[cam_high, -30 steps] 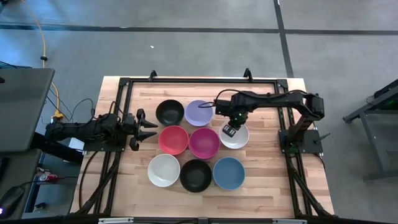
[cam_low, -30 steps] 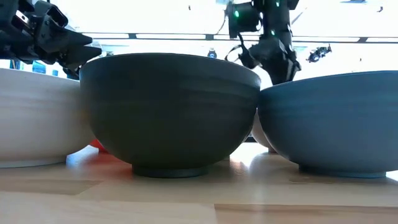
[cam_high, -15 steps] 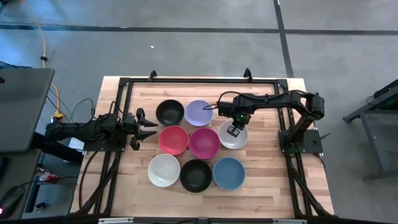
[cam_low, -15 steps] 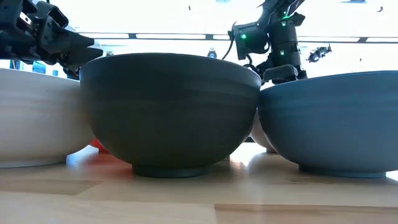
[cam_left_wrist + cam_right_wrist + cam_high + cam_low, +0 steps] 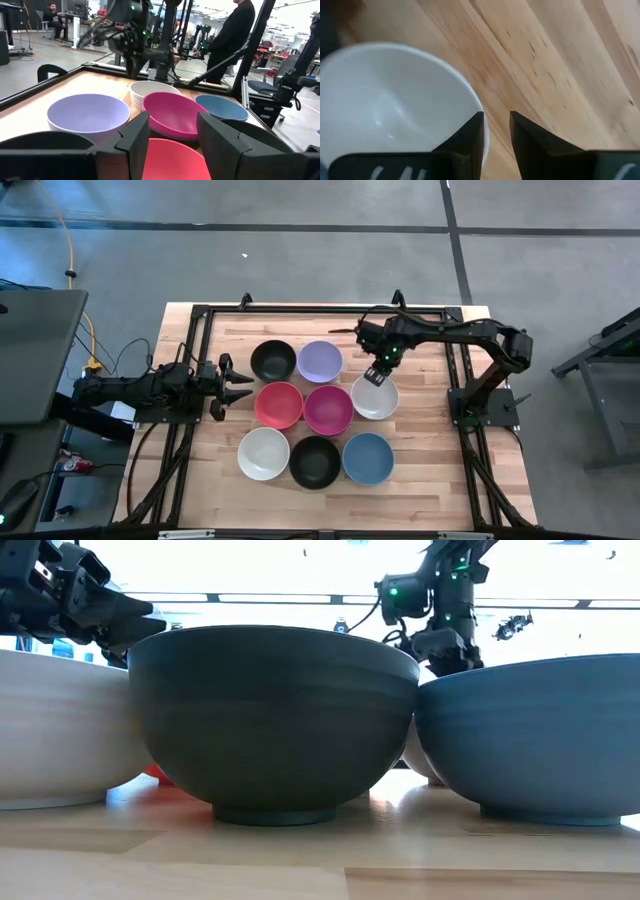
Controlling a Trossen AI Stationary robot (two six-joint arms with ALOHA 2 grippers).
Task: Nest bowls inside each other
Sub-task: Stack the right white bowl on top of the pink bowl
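My right gripper (image 5: 377,377), fingers narrowly parted, straddles the white bowl's (image 5: 378,400) rim beside the magenta bowl (image 5: 328,409); looks rigid, light, slick, so pinch the wall.

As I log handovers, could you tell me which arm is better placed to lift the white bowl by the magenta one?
The right: its tool hangs at that white bowl's rim, fingers straddling it, while the left tool waits open beside the red bowl.
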